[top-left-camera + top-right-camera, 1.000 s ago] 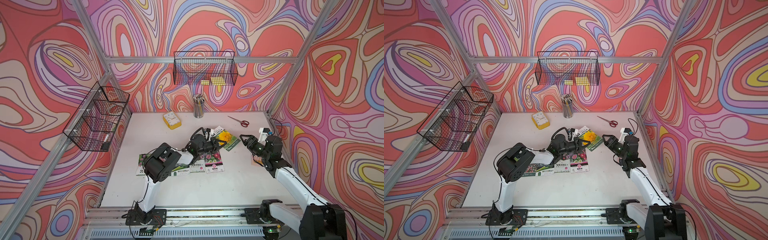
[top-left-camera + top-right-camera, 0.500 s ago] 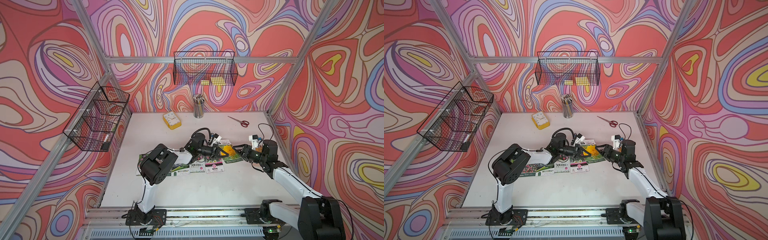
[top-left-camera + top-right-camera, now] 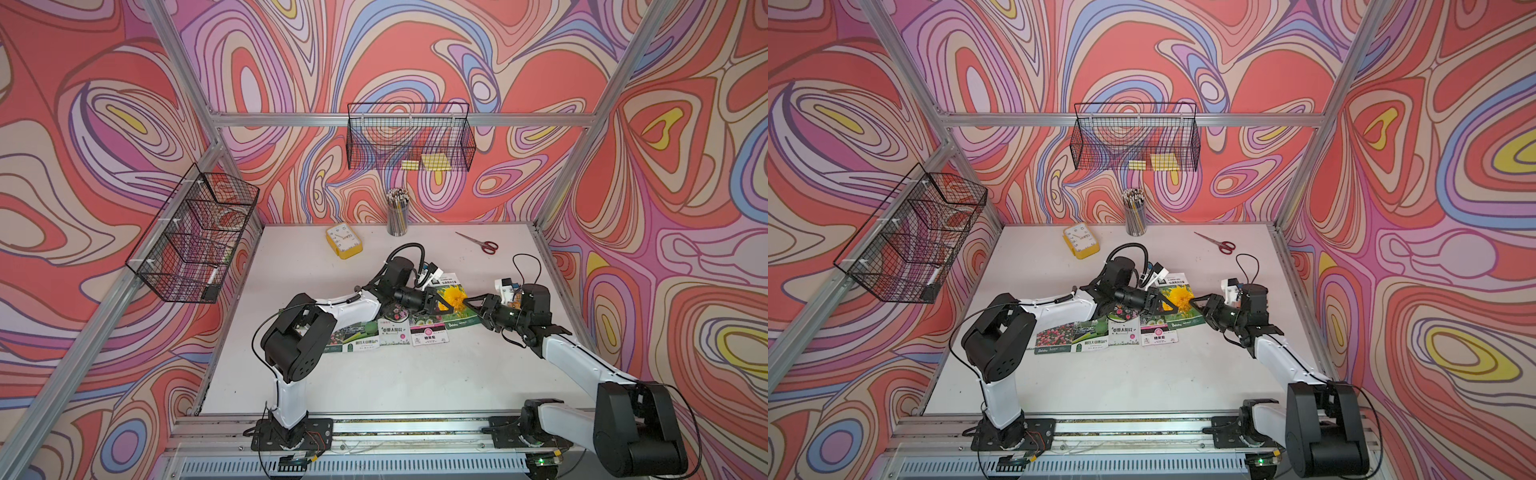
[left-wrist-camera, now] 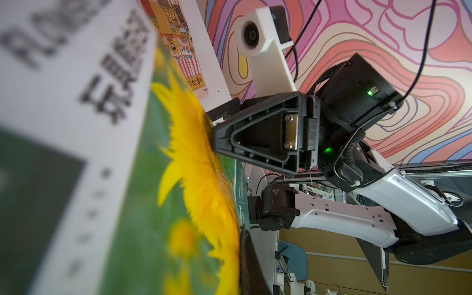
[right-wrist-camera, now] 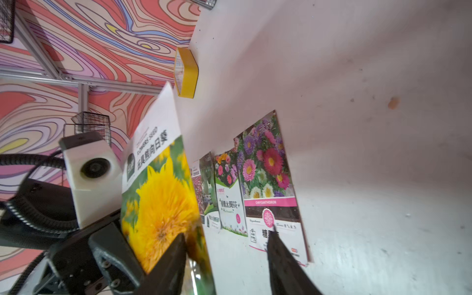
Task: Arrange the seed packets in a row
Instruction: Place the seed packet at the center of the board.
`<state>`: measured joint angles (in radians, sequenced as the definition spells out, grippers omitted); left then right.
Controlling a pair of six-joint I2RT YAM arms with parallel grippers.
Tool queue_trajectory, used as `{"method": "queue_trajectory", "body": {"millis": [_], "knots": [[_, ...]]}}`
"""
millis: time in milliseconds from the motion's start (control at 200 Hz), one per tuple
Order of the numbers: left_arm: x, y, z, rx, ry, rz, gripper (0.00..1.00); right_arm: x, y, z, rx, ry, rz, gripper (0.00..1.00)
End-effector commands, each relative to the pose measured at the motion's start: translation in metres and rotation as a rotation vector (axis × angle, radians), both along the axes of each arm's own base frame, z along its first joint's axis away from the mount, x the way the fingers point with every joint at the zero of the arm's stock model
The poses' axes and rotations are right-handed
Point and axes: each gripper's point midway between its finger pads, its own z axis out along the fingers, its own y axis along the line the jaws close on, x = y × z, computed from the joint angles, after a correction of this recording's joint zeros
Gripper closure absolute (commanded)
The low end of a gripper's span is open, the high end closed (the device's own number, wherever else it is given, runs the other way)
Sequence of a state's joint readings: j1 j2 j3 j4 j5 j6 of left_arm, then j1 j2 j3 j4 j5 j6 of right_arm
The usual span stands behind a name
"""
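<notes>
Left pincer [image 3: 442, 305] is clenched on the sunflower seed packet [image 3: 452, 294], holding it tilted up off the bench [image 3: 395, 382] around mid-bench, a bit toward the right edge. Right pincer [image 3: 467, 300] sits at the packet's other side with jaws parted, not clamped. Four more seed packets [image 3: 395, 332] lie flat side by side nearby, toward the front edge.

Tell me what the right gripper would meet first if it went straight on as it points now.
The sunflower packet, held up by the left gripper; the right gripper seems almost at its edge.
</notes>
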<state>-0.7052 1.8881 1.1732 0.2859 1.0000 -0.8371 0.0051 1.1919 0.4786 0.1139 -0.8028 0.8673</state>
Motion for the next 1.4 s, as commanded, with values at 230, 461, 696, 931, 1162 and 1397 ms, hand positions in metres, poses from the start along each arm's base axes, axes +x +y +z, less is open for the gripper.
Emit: {"method": "queue_trajectory", "body": {"millis": [230, 461, 696, 931, 1162, 1397], "knots": [[0.022, -0.005, -0.013, -0.012, 0.029, 0.027, 1.0, -0.009, 0.005, 0.028, 0.063, -0.078, 0.017, 0.9], [0.033, 0.004, -0.007, 0.03, 0.032, 0.081, 0.01, -0.011, -0.018, -0.005, -0.133, -0.035, -0.067, 1.0], [0.044, 0.074, -0.018, 0.183, 0.021, 0.293, 0.01, 0.0, -0.046, -0.054, -0.325, 0.028, -0.159, 1.0], [0.03, 0.103, -0.022, 0.196, 0.024, 0.351, 0.01, 0.02, -0.055, -0.075, -0.395, 0.058, -0.177, 1.0], [0.027, 0.106, -0.02, 0.184, 0.022, 0.354, 0.01, 0.019, -0.054, -0.093, -0.398, 0.112, -0.154, 1.0], [0.028, 0.104, -0.021, 0.17, 0.031, 0.349, 0.01, 0.02, -0.048, -0.096, -0.364, 0.119, -0.136, 1.0]]}}
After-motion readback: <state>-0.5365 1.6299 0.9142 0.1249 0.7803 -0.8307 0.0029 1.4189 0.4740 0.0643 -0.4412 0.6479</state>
